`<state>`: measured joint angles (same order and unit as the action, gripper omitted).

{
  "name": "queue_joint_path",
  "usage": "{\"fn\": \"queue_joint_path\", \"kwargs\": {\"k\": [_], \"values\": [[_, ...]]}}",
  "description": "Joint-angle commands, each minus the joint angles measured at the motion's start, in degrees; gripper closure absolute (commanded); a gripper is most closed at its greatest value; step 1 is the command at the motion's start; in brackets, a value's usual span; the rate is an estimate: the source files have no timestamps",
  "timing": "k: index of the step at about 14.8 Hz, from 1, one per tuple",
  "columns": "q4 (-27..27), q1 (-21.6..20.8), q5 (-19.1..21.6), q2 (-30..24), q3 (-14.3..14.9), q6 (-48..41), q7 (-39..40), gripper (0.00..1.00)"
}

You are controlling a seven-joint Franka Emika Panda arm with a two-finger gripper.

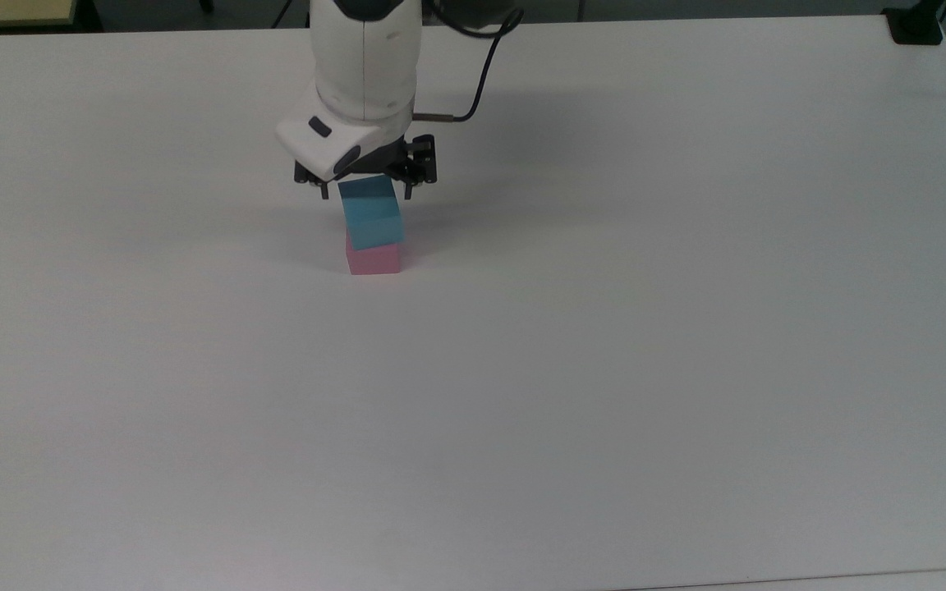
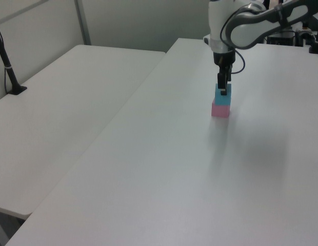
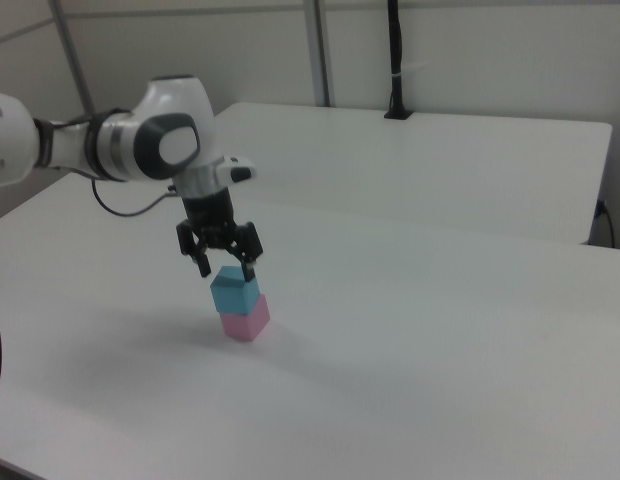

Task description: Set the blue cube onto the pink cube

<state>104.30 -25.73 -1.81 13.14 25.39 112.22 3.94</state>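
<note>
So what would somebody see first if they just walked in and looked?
Probably the little tower: the blue cube sitting on the pink cube, bright colours on a big white table. Right above them hangs the robot's black hand, fingers spread open on either side of the blue cube's top.
</note>
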Motion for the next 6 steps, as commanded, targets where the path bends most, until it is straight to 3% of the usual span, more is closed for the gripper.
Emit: {"fn": "queue_joint_path", "kwargs": {"k": [1,3,6], "values": [[-3.82,3.73,-0.21,-7.68,-6.20,-10.67,-2.18,0.00],[-7.34,6.90,-0.38,-8.66,-10.08,-16.23,-3.75,0.00],[-9.99,8.49,-0.47,-9.80,-10.45,-16.94,-4.20,0.00]]}}
